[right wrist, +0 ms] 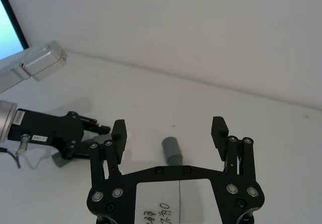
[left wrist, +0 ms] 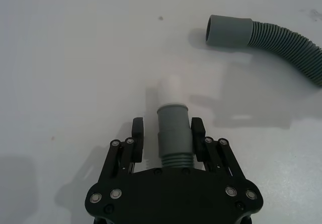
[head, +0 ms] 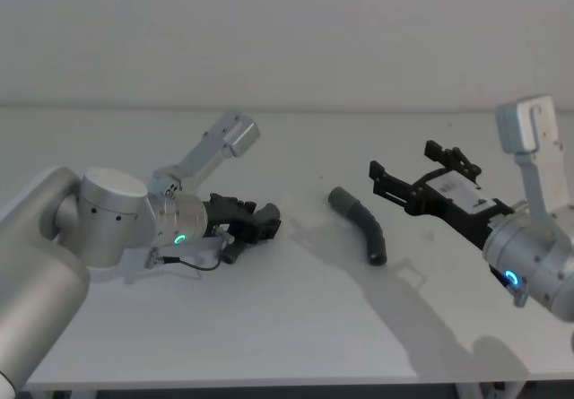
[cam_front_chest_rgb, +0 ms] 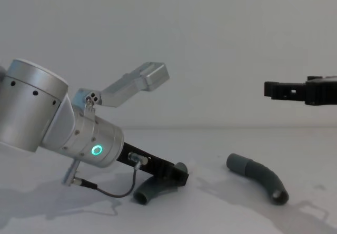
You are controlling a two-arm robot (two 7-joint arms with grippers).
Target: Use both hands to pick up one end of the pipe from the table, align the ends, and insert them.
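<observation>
In the head view, the left gripper lies low on the white table, left of centre, open around the pale-tipped hose piece. The collared hose piece lies free just right of centre. To its right, the right gripper hangs spread wide and empty. In the left wrist view we see the fingers open on both sides of the narrow grey cuff, its pale tip pointing out ahead, with the collar's open mouth well apart from it. In the right wrist view the wide jaws frame the collar's end from above without touching it. In the chest view the pale-tipped piece slopes to the table at lower centre, and it is not yet lifted. We judge no grasp made yet. Both grasps, the lift, the aligning and the insertion remain.
</observation>
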